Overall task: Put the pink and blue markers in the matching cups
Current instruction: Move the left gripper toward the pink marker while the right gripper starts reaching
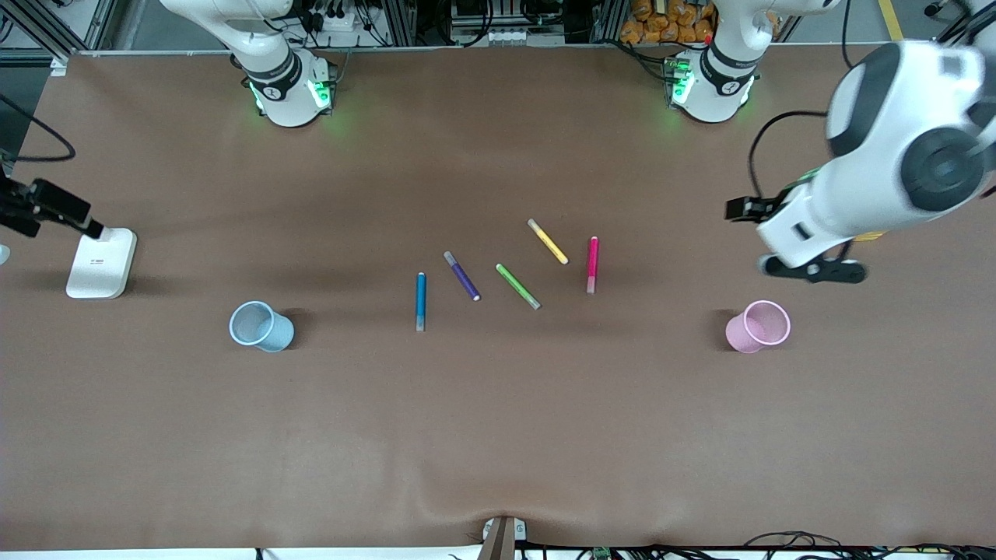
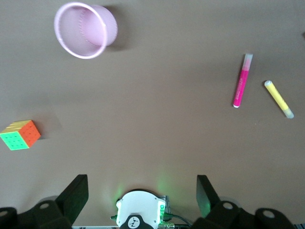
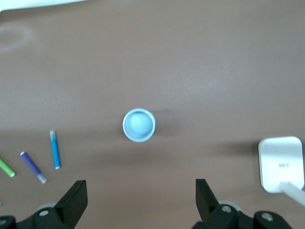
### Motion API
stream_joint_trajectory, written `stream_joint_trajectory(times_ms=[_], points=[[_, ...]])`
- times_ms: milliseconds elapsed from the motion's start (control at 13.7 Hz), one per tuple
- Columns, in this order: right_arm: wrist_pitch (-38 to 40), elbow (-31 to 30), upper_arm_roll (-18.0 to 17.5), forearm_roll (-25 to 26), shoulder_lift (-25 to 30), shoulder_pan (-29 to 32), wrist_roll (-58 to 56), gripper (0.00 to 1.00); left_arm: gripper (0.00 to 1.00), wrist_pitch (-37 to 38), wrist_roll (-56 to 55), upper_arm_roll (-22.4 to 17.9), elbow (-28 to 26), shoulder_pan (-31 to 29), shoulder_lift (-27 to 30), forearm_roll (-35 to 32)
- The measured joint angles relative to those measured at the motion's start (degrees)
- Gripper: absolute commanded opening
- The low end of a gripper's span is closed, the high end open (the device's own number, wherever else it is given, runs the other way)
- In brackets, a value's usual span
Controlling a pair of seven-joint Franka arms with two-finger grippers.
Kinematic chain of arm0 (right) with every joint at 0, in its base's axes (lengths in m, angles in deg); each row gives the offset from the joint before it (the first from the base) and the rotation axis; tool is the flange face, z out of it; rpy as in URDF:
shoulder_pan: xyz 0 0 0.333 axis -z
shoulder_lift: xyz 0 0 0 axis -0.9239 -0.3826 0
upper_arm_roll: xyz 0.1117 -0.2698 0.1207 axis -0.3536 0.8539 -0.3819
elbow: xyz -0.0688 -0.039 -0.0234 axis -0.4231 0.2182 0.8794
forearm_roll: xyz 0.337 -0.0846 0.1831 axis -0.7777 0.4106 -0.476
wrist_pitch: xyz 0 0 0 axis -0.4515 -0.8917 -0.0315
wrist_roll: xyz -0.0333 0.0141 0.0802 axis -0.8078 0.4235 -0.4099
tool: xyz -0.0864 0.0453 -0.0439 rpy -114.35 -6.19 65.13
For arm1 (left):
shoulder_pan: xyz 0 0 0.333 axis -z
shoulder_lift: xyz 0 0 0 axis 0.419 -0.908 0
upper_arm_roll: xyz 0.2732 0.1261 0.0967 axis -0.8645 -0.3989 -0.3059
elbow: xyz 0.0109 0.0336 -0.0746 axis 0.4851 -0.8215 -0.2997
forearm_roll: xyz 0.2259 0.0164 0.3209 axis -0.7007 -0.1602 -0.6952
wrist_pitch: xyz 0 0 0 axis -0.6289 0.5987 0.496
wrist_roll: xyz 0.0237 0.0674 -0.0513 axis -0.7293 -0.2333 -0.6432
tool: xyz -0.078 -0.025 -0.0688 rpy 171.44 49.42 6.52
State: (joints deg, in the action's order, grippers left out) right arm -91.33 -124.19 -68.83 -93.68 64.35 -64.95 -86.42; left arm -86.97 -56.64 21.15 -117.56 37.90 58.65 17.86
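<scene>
The brown surface (image 1: 498,435) carries five pens mid-surface: blue marker (image 1: 421,301), purple pen (image 1: 461,275), green pen (image 1: 517,285), yellow pen (image 1: 548,241), pink marker (image 1: 592,264). A blue cup (image 1: 261,326) stands toward the right arm's edge with a white stand (image 1: 101,263). A pink cup (image 1: 758,326) stands toward the left arm's edge.

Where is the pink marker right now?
The pink marker lies flat on the table mid-scene, beside the yellow pen, toward the left arm's end and short of the pink cup.

We record the blue marker (image 1: 421,301) lying flat on the table, axis running 12 to 6 o'clock in the front view, pale end at 6. The pink marker (image 1: 592,264) also lies flat on a similar axis, pale end at 6, toward the left arm's end. The light blue cup (image 1: 261,326) stands upright, open and empty, at the blue marker's 9 o'clock. The pale pink cup (image 1: 758,326) stands upright at the pink marker's 4 o'clock, well apart.
</scene>
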Motion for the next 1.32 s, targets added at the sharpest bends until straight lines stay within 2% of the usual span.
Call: stream_joint_trajectory(times_ms=[220, 439, 878, 1317], points=[[-5.5, 0.0, 0.1, 0.0, -2.4, 0.0, 0.0, 1.0, 1.0, 0.0, -2.9, 0.1, 0.2, 3.7, -4.2, 0.0], [-8.9, 0.0, 0.1, 0.0, -4.1, 0.0, 0.0, 1.0, 1.0, -1.9, -3.5, 0.2, 0.4, 4.9, -7.9, 0.8], [-9.4, 0.0, -0.1, -0.1, -5.5, -0.3, 0.0, 1.0, 1.0, -6.8, -4.5, 0.6, 0.9, 6.4, -11.1, 4.1], [-9.6, 0.0, -0.4, -0.4, -8.4, -7.2, 0.6, 1.0, 1.0, -10.9, -7.2, 0.6, 0.9, 8.7, -14.5, 4.2]])
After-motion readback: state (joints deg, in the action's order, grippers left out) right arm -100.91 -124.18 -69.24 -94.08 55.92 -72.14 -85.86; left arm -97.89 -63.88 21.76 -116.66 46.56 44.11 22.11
